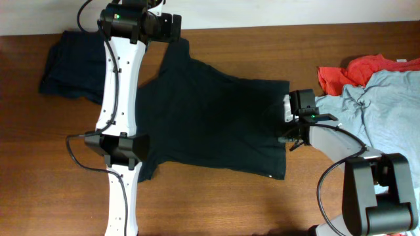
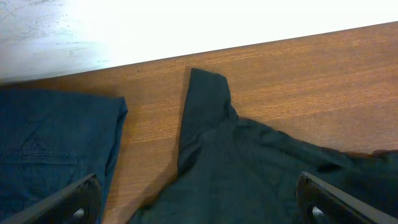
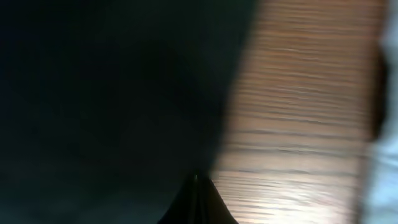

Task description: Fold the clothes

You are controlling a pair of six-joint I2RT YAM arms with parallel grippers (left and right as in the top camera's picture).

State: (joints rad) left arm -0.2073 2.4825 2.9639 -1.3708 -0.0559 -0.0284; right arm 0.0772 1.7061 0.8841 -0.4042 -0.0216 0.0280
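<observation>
The right wrist view is heavily blurred, showing dark cloth against streaked wood grain and light blue cloth at the right edge. The right end effector has its fingers pressed together at the right hem of the black T-shirt, seemingly pinching that edge. From overhead, the white left arm hides a strip of the shirt's left side. The light blue-grey shirt and red-orange shirt are cut off at the right border. There are four garments and two arms. The black shirt lies spread nearly flat in the middle of the brown wooden worktop, with a small white label at its lower right corner. A dark navy garment lies folded at the far left, while the two on the right are crumpled together. The left end effector hangs spread wide and empty above the black shirt's upper sleeve.
</observation>
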